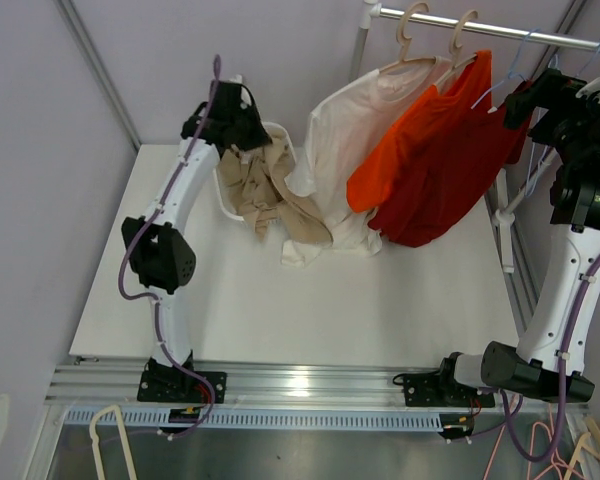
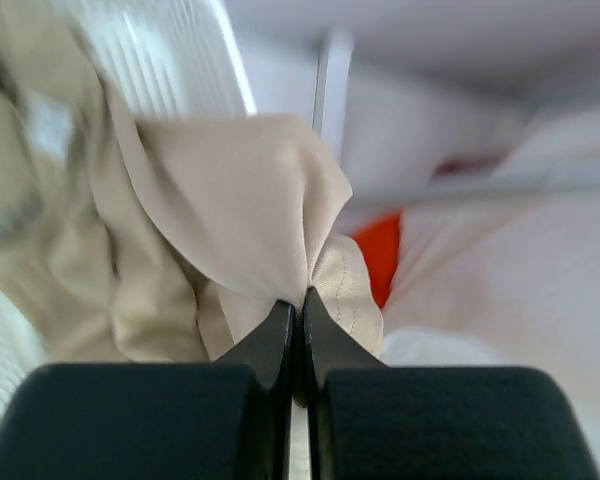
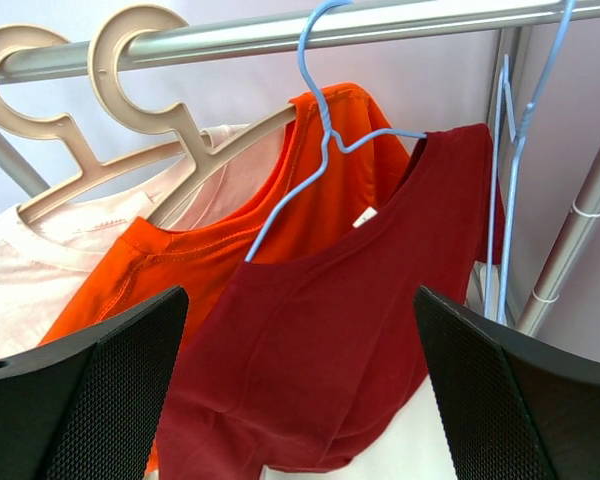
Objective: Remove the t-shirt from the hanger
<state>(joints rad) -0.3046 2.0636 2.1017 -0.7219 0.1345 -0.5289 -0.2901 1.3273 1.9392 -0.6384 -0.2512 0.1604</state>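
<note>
The white-and-black left arm (image 1: 175, 215) rises from its base, elbow bent outward, and reaches toward the far left. Its black two-finger left gripper (image 2: 298, 310) is pinched closed on a fold of beige fabric (image 2: 250, 200). The white-and-black right arm (image 1: 565, 290) stands tall at the right edge, with its black right gripper (image 3: 298, 300) raised high and fingers spread wide apart.

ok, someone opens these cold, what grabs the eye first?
The orange t-shirt and the dark red t-shirt hanging from the rail at upper right, the brightest things in view. Next, the left end effector, shut on a fold of beige cloth at the white basket, back left. The right end effector is open, facing the dark red t-shirt.
</note>
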